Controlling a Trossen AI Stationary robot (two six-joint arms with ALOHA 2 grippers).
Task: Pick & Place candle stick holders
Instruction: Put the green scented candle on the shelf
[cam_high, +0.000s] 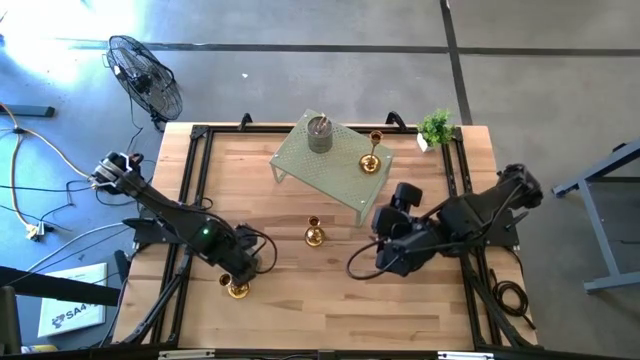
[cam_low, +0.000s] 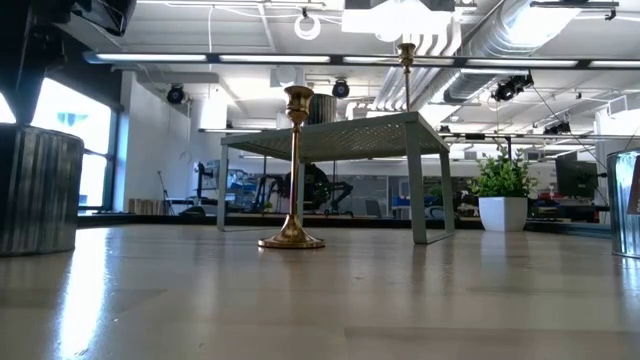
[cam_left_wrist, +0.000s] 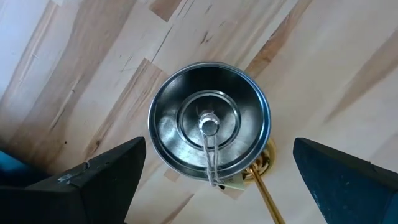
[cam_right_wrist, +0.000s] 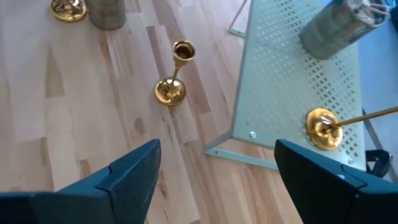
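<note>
Your left tool (cam_left_wrist: 211, 180) hovers, fingers apart, over a grey cup (cam_left_wrist: 209, 121) near the counter's (cam_high: 330, 300) front-left corner, a gold holder (cam_high: 237, 289) beside it. Reach step: next, descend and close. Right tool (cam_right_wrist: 214, 180), fingers apart, waits near the rack (cam_high: 330, 165).

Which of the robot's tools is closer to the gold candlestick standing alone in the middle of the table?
The right tool, just off to one side of that gold candlestick. The left tool is further off, over a grey cup near the table's front edge.
</note>
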